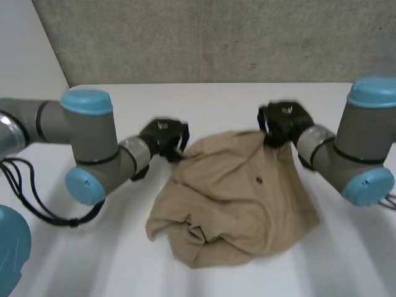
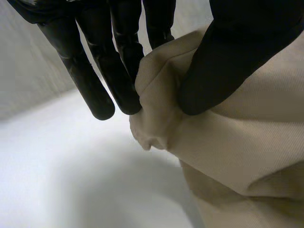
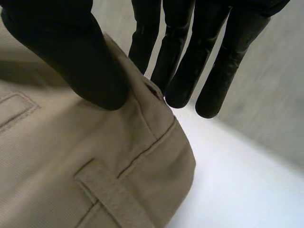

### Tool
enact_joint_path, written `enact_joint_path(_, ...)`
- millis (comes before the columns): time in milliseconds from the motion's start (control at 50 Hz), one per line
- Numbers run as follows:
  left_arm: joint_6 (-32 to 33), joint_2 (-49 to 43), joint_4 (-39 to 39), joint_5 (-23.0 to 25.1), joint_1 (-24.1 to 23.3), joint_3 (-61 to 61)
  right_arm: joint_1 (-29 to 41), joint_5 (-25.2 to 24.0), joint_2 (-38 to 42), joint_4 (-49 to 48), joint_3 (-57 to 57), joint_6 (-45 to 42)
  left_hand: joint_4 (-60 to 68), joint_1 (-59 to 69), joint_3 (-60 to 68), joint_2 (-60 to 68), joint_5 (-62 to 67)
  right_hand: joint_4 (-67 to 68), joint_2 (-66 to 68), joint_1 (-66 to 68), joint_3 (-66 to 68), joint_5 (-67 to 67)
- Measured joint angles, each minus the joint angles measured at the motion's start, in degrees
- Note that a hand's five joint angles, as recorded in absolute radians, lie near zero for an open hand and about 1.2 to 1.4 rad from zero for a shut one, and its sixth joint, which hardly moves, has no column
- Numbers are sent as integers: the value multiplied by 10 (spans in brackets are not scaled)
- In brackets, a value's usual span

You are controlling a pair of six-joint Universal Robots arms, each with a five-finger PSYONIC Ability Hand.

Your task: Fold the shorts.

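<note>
The left hand (image 2: 118, 61) pinches a bunched fold of the tan shorts (image 1: 235, 198) between its thumb and straight fingers, at the cloth's far left edge; the right hand (image 3: 71, 57) does the same on the far right, its thumb pressed on the waistband just above a belt loop (image 3: 109, 194) with the fingers behind the hem. Between the two hands the shorts lie in a rumpled heap in the middle of the white table (image 1: 99, 247), the near part folded under itself in soft creases. The cloth looks like a light woven twill – limp, not slippery, likely to sag and drag rather than keep any shape, so holds at the waistband corners, where the seams give it body, should be the surest. I would judge the left hold the weaker one, being on a loose wad and not a flat edge. There is bare table all round the shorts – widest on the near side and toward the left arm – while the concrete wall (image 1: 216, 37) closes off the far side beyond the table edge
</note>
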Motion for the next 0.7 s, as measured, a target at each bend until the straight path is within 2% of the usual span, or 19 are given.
enact_joint_path(40,0,5,11,-15,0,26,5,10,-4,-27,-24,-24,0,0,0,0,0,0,0,0,0,0)
enact_joint_path(60,-1,19,40,-46,0,58,11,21,-9,-60,-47,-50,1,0,0,1,0,0,0,0,0,0)
enact_joint_path(100,-1,32,66,-69,1,74,15,29,-14,-88,-62,-70,1,0,1,1,0,0,0,0,0,0)
enact_joint_path(160,0,76,153,-130,3,93,24,57,-40,-197,-93,-124,1,0,1,1,0,0,0,16,0,0)
enact_joint_path(220,0,130,247,-167,3,80,30,78,-65,-293,-101,-150,1,0,2,1,0,0,0,17,0,0)
enact_joint_path(320,-1,213,350,-174,2,17,36,95,-98,-378,-97,-165,1,0,3,1,0,0,0,17,0,0)
enact_joint_path(400,-2,254,374,-153,-1,-57,42,95,-114,-375,-70,-165,1,0,3,1,0,3,0,17,0,11)
enact_joint_path(520,-1,270,366,-141,-5,-148,50,86,-129,-345,-9,-166,1,0,3,2,0,3,0,19,1,14)
enact_joint_path(620,1,274,335,-139,-5,-255,52,77,-138,-298,83,-179,1,0,3,2,0,3,0,19,3,14)
enact_joint_path(700,5,274,287,-140,-7,-347,50,74,-142,-211,175,-209,1,0,5,3,0,3,0,19,3,14)
